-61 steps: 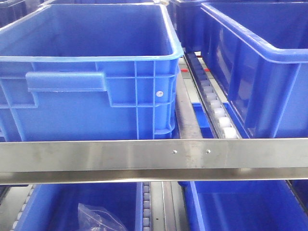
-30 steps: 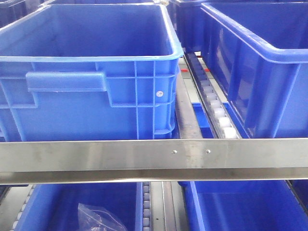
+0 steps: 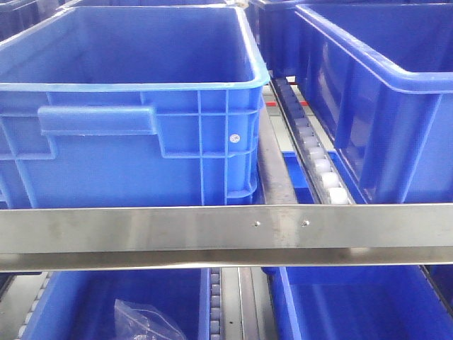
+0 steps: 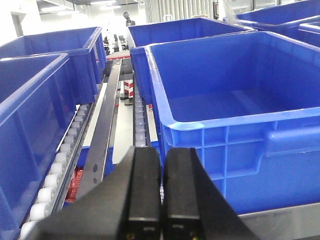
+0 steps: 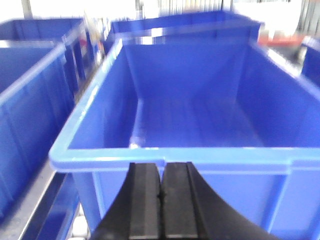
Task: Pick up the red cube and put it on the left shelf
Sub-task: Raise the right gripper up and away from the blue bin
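Observation:
The red cube shows in none of the views. My left gripper (image 4: 161, 152) is shut with nothing between its black fingers; it hangs in front of the near left corner of a blue bin (image 4: 235, 130), over the roller track. In the right wrist view my right gripper (image 5: 161, 167) is also shut and empty, just short of the front rim of another blue bin (image 5: 165, 154). Neither gripper appears in the front view, where a steel shelf rail (image 3: 226, 230) crosses in front of a large blue bin (image 3: 127, 134).
More blue bins (image 3: 382, 99) stand on the right, with white rollers (image 3: 322, 166) between the rows. A lower bin holds a clear plastic bag (image 3: 145, 320). Something red and crinkled (image 4: 74, 181) lies below the left rollers. A steel divider (image 4: 102, 135) runs along the track.

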Controlling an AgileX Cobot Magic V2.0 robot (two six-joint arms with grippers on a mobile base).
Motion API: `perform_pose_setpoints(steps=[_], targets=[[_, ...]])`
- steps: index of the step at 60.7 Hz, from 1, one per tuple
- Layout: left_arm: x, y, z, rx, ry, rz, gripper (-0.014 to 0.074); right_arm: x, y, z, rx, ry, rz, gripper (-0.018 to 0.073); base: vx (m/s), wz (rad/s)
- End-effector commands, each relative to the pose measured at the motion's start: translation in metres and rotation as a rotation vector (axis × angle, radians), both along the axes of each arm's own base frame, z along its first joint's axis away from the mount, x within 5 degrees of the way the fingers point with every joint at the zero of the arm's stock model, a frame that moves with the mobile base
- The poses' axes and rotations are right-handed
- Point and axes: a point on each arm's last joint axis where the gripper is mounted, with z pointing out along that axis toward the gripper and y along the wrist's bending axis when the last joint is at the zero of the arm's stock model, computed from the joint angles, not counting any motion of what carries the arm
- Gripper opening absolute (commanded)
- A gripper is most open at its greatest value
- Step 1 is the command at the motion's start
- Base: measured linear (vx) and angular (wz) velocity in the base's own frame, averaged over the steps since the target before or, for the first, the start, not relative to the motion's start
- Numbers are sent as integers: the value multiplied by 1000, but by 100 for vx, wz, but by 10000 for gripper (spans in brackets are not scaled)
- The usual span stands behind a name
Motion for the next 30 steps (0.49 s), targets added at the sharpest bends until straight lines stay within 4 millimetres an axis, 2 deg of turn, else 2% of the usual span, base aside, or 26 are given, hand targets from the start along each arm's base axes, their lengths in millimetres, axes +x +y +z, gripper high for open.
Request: perform_pose_setpoints(steps=[1, 4, 18, 30], targets=[[1, 0, 0, -7, -53, 0, 106, -13, 1, 7, -11, -180, 7, 49, 0, 0], [1, 0, 0, -7, -53, 0, 106, -17, 1, 0, -12, -198, 7, 49, 0, 0], [1, 0, 0, -7, -53, 0, 106, -30, 0, -6, -12, -175, -8, 49, 0, 0], [1, 0, 0, -7, -53, 0, 106, -29, 0, -10, -12, -127, -12, 49, 0, 0]])
